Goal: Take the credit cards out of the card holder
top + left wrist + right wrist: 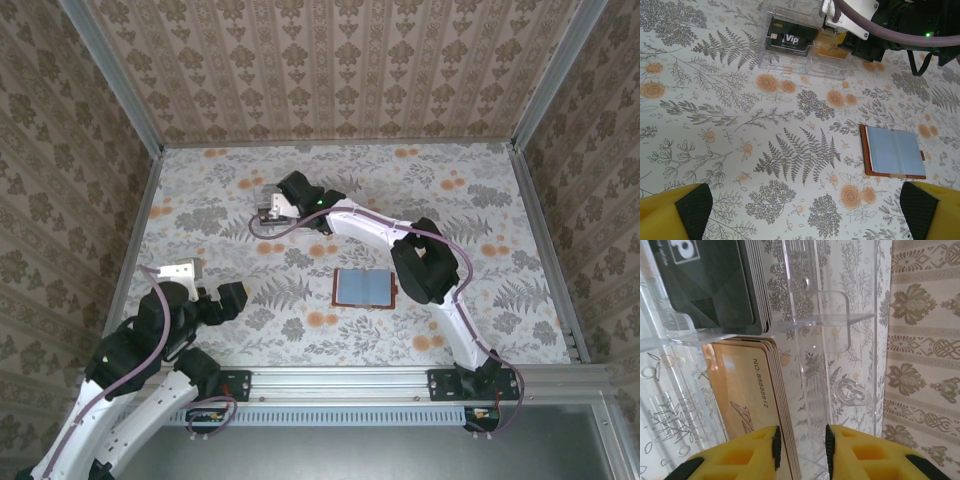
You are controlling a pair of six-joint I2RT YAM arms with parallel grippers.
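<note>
The card holder (363,288) lies opened flat on the table, blue-grey lining up, brown rim showing (895,152). The credit cards stand in a clear plastic box (790,62): a dark grey stack (790,39) (715,285) and an orange-tan stack (830,46) (747,385). My right gripper (272,208) (801,445) reaches into that box at the far left-centre. Its jaws stand a little apart, open, over the orange-tan stack's edge and a clear divider wall (810,370). My left gripper (205,295) (805,210) hovers wide open over bare table at the near left, holding nothing.
The table has a floral cloth (480,220). Metal rails (545,250) and wallpapered walls close it in on three sides. The right arm (425,260) arches over the table just right of the card holder.
</note>
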